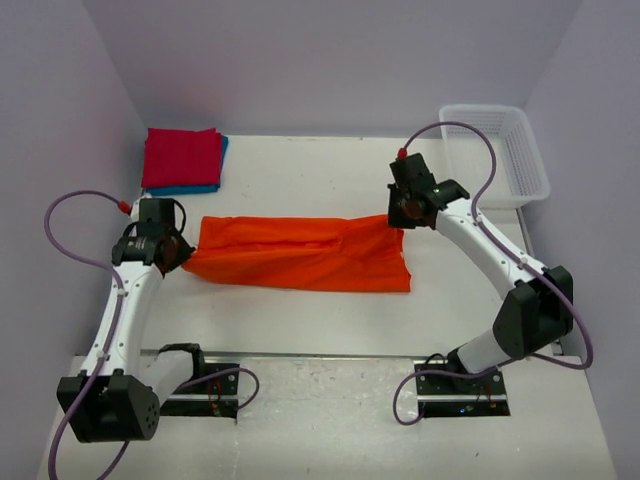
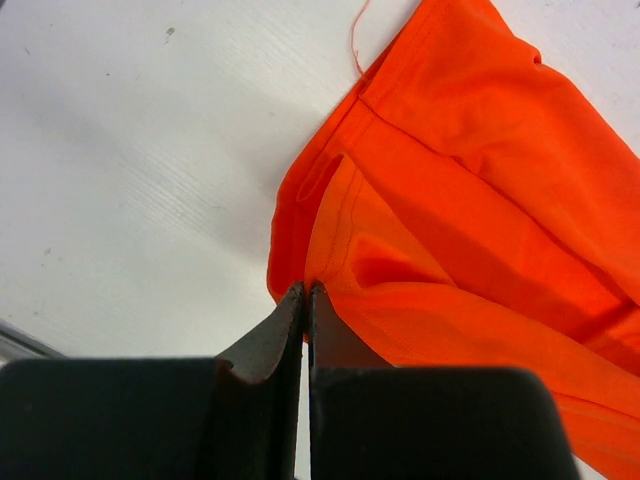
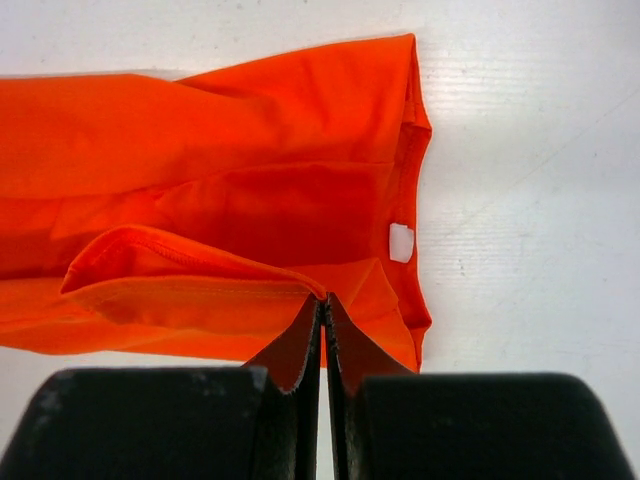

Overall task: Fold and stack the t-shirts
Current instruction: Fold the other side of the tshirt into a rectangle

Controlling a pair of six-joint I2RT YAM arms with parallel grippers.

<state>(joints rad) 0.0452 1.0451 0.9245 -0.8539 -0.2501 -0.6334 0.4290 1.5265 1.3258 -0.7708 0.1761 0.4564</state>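
Note:
An orange t-shirt (image 1: 300,255) lies stretched across the middle of the table, folded lengthwise. My left gripper (image 1: 180,252) is shut on its left end; the left wrist view shows the hem (image 2: 340,215) pinched at the fingertips (image 2: 293,300). My right gripper (image 1: 403,213) is shut on the shirt's upper right corner, and the right wrist view shows a cloth edge (image 3: 190,255) caught at the tips, with a white label (image 3: 400,242) nearby. A folded crimson t-shirt (image 1: 182,157) lies on a folded blue t-shirt (image 1: 205,188) at the back left.
A white mesh basket (image 1: 497,150) stands at the back right corner. Lilac walls close in the table on three sides. Cables loop from both arms near the bases (image 1: 190,385).

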